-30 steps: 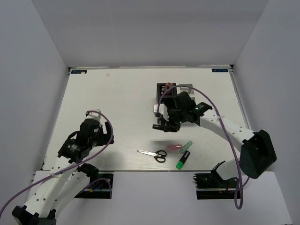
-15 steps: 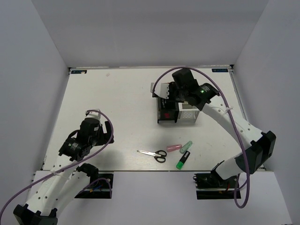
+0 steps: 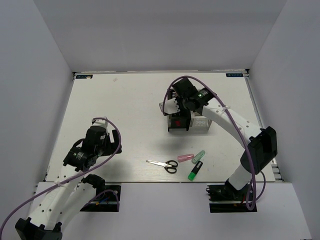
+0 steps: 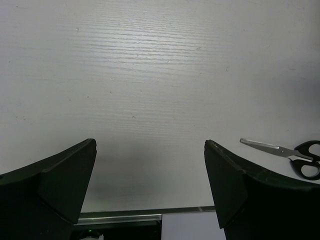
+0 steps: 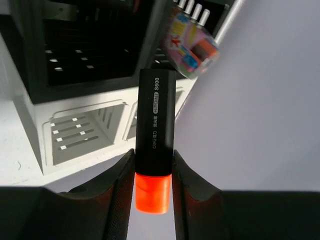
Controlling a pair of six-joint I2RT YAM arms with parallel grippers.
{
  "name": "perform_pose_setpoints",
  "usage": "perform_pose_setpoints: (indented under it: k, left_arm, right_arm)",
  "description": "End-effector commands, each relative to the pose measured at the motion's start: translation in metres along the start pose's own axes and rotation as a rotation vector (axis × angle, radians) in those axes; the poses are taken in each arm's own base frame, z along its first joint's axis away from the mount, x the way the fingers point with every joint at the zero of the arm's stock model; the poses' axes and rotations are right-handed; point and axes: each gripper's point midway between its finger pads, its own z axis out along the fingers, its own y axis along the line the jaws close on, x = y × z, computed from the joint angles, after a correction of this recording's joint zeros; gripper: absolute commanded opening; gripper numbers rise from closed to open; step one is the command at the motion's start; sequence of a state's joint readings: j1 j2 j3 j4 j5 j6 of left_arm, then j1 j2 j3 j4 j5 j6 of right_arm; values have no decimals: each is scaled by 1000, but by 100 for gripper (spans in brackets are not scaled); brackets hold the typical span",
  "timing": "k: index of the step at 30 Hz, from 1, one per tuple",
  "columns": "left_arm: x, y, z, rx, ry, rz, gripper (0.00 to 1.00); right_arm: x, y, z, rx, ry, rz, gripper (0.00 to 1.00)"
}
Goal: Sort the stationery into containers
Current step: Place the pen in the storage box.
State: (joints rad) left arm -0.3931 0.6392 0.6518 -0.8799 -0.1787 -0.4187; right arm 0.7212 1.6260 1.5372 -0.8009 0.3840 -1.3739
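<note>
Top external view, from the left: the left gripper [image 4: 150, 145] hangs over the bare table [image 3: 115, 110], its jaws wide apart with nothing between them. Next come the scissors [image 3: 164, 164], lying flat near the front edge, well apart from that gripper. Further right, the right gripper [image 5: 152, 159] hovers above the black organizer [image 3: 178, 122], at its right side. Its jaws are clamped on an orange marker [image 5: 156, 110] with a black barrel. In the right wrist view the barrel points toward the open compartments and is not yet inside any. A pink-and-orange labelled item [image 5: 192, 45] already leans in a black compartment; which one I cannot tell. On the table just right of the scissors lie 3 more pieces close together: a pale pink marker [image 3: 185, 158], a green marker [image 3: 195, 171] and a mint tube [image 3: 200, 154]. The white organizer [image 3: 201, 122] stands right beside the black one.

The step in hand looks like delivering the orange marker into a compartment. The next move, as I judge it, calls for centring the barrel over 1 square opening, lowering it clear of the divider walls, then parting the jaws. 4 items remain on the table.
</note>
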Motion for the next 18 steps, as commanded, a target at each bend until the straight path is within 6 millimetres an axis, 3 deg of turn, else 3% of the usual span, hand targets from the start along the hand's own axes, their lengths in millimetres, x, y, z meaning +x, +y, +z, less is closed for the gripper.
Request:
perform_pose_setpoints:
  k: [1, 6, 14, 18]
  left_arm:
    - [-3, -3, 0, 20, -16, -1, 99]
    - [-4, -3, 0, 21, -22, 1, 99]
    - [-4, -4, -1, 29, -27, 2, 99]
    - [-6, -4, -2, 32, -37, -2, 99]
  right_arm:
    - [3, 2, -4, -83, 48, -354, 0]
    - [-5, 13, 13, -130, 76, -502, 0]
    - [-11, 30, 23, -237, 86, -686, 0]
    - [-12, 21, 33, -233, 135, -735, 0]
